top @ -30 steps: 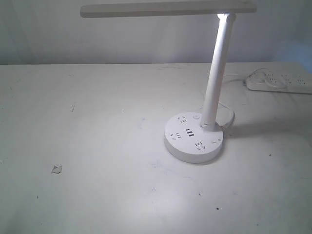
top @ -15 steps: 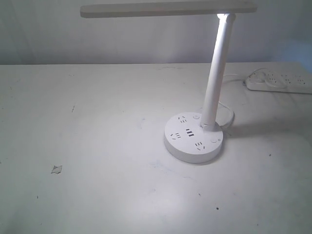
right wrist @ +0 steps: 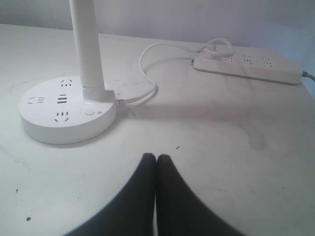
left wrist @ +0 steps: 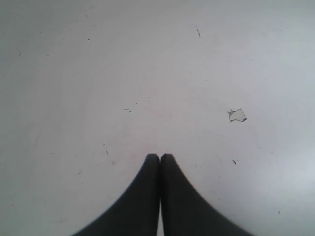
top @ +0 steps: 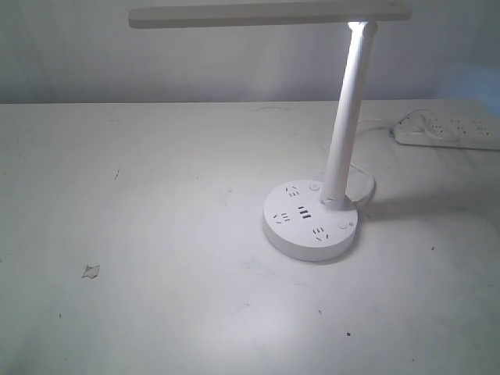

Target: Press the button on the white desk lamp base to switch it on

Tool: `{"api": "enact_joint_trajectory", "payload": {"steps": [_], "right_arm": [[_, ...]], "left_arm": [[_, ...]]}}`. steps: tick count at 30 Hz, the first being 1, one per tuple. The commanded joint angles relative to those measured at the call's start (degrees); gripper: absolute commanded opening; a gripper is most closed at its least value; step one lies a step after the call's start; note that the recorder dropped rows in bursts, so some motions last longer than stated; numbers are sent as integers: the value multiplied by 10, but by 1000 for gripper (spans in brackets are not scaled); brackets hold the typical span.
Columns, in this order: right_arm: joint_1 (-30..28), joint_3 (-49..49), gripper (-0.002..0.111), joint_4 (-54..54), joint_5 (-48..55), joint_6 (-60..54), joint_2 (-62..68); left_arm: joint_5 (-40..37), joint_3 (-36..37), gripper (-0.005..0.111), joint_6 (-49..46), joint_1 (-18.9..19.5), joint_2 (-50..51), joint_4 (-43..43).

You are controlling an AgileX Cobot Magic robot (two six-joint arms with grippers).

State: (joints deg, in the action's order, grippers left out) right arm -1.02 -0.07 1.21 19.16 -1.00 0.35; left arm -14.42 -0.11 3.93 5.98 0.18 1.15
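The white desk lamp stands right of centre in the exterior view, its slanted pole [top: 349,109] rising to a long bar head [top: 266,14] that glows where the pole joins it. The white desk lamp base [top: 309,220] is a round disc with outlet holes and three dark USB slots; a small round button [right wrist: 89,112] sits near the pole foot. Neither gripper shows in the exterior view. My right gripper [right wrist: 156,157] is shut and empty, over the table a short way from the base [right wrist: 66,113]. My left gripper [left wrist: 160,157] is shut and empty over bare table.
A long white power strip [top: 449,131] lies at the back right, with a white cord [right wrist: 147,73] looping from it to the lamp base. A small chip of debris [top: 91,271] lies on the table at the left, also in the left wrist view [left wrist: 237,115].
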Motion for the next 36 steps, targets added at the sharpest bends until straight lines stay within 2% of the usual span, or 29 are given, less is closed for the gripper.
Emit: {"api": "enact_joint_trajectory", "payload": {"steps": [1, 36], "right_arm": [[-1, 1, 0, -2, -3, 3, -4], [-2, 1, 0, -2, 6, 3, -4]], "left_arm": [[-1, 1, 0, 1, -5, -2, 0], [-1, 1, 0, 1, -5, -2, 0]]}}
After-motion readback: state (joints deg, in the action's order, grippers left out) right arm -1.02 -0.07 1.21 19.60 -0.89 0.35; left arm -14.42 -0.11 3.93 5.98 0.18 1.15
